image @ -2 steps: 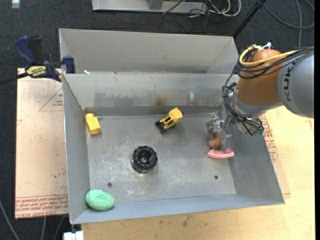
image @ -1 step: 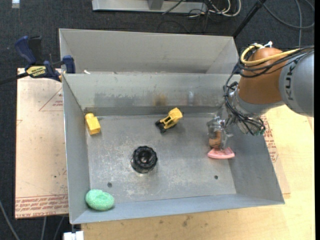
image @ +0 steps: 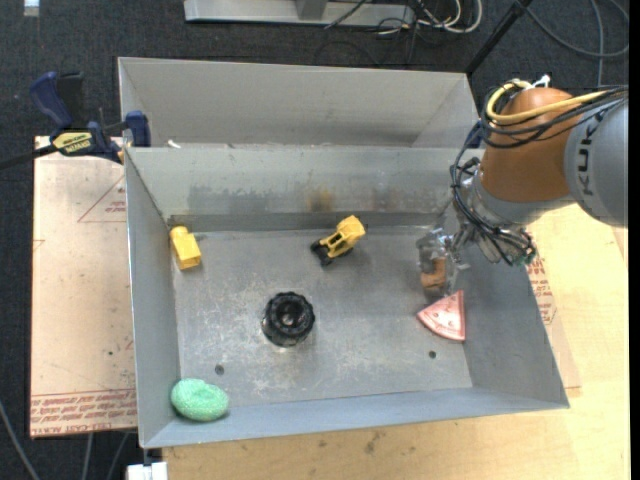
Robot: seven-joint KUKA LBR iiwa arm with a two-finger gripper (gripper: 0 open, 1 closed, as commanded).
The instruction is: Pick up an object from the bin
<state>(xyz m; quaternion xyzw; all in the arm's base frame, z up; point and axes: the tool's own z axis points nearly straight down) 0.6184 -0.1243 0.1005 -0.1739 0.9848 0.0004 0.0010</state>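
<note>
Camera view: the gripper (image: 435, 263) was seen low beside the pink wedge (image: 445, 319) at right, likely for grasping; its state could not be told.

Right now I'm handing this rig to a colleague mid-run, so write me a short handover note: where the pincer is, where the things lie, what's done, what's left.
Pincer: low in the bin's right part, just behind the pink wedge.
Things: yellow block back left, yellow toy digger back middle, black round part centre, green lump front-left corner. All five lie on the bin floor.
Done: nothing lifted yet.
Left: grasp one thing and lift it out; the wedge is nearest.
</note>
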